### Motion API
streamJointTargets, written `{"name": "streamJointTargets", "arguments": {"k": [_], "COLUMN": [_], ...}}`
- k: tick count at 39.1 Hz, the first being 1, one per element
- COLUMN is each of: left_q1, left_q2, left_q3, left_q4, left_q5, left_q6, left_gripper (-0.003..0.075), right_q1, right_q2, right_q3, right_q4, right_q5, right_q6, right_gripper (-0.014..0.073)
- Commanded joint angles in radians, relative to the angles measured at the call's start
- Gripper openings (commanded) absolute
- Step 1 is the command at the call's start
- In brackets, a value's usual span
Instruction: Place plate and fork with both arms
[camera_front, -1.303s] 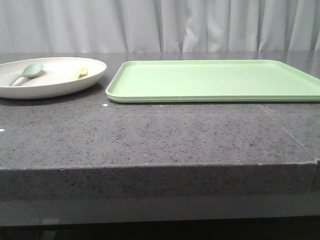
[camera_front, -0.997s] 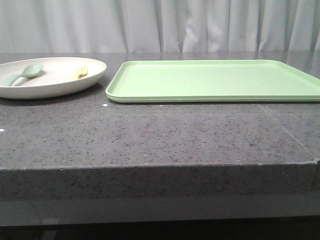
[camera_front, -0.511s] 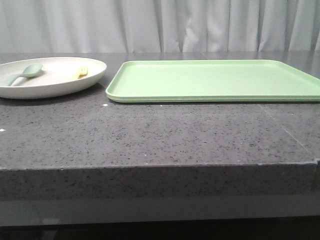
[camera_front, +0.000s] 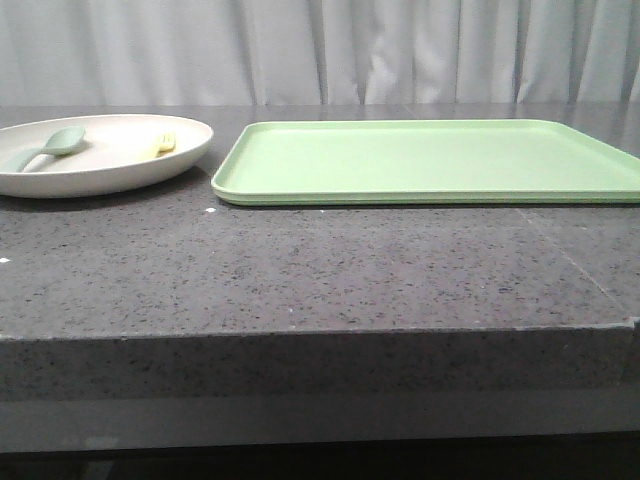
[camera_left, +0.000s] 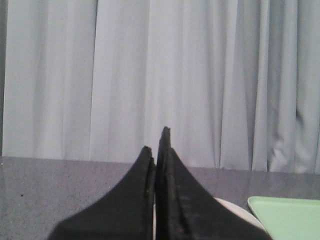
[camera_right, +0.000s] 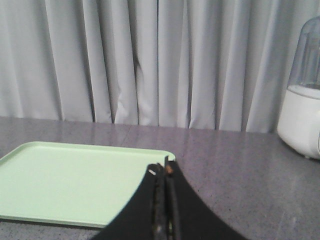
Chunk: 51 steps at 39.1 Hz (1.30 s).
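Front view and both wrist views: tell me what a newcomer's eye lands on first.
The big light-green tray dominates, lying flat on the dark speckled counter, right of centre. To its left sits the cream plate, with a pale-green spoon and the small yellow fork in it. In each wrist view the left gripper and the right gripper show black fingers pressed shut, holding nothing.

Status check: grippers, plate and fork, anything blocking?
Left gripper and right gripper shut, empty. Fork and spoon in plate, left of tray. Nothing blocking.
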Motion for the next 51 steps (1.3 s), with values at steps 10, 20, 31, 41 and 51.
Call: {"name": "streamJointTargets", "arguments": {"k": [10,20,31,41,51], "left_q1": [-0.001,-0.001,-0.001,-0.001,-0.001], "left_q2": [0.250,0.310,0.310,0.310,0.310], "left_q3": [-0.151,-0.143,-0.143,-0.143,-0.143], "left_q4": [-0.003,-0.003,-0.003,0.079,0.114], "left_q5": [0.137,0.139,0.139,0.122,0.078], "left_q6": [-0.009,-0.009,-0.009,-0.009,-0.009], "left_gripper": [-0.0018,-0.0018,-0.0018,0.0265,0.0618], "right_q1": [0.001,0.001,0.001,0.001,0.001], "right_q2": [0.319,0.397,0.397,0.397,0.397], "right_q3": [-0.147,-0.147,-0.147,-0.147,-0.147], "right_q4": [-0.001,-0.001,-0.001,-0.002,-0.002], "right_q5": [0.041,0.001,0.002,0.002,0.002], "right_q6": [-0.005,-0.005,-0.005,-0.005,-0.005], "right_gripper": [-0.0068,-0.0068,-0.0068,0.0198,0.0645]}}
